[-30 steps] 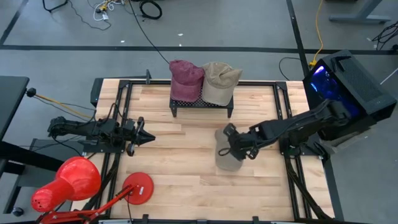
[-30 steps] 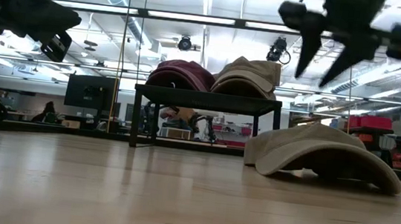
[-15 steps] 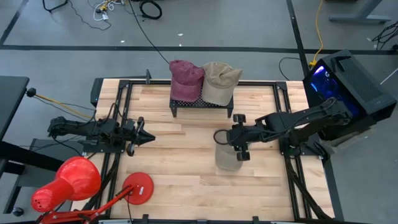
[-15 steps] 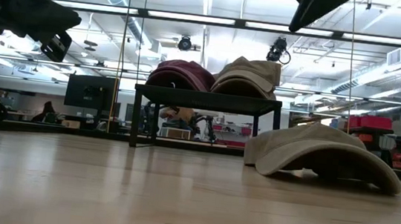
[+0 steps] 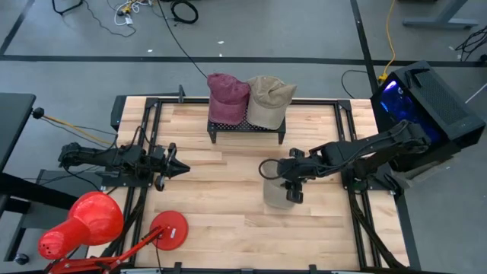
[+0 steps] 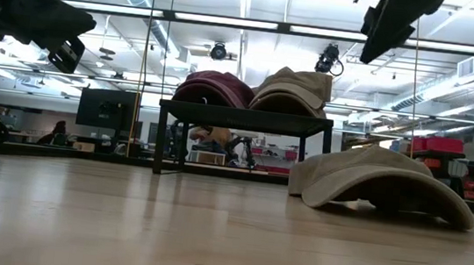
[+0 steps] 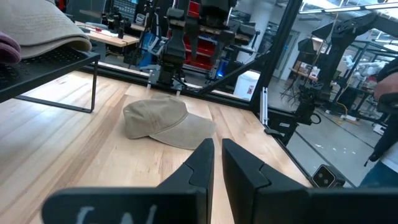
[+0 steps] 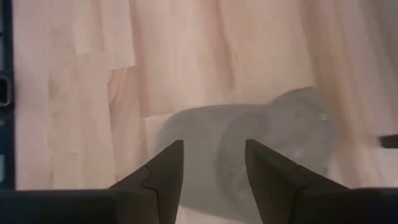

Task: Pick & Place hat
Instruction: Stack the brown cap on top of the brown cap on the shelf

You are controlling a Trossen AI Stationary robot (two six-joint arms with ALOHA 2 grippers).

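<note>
Low view, nearest the lens: bare wooden table. Behind it, the beige cap lies flat on the boards, brim outward, nothing touching it.

Right gripper hangs above the cap, fingers spread and empty, pointed down at a slant. Judged: lined up for a descent onto the crown. In the high view it sits over the cap, near table centre.

Left gripper is parked at the left edge, fingers pressed almost together, holding nothing; waiting arm.

Farthest: black mesh rack carrying a maroon cap and a tan cap, likely the place target.

Versus half a second ago: right gripper has shifted slightly toward the cap and higher; cap unmoved.
</note>
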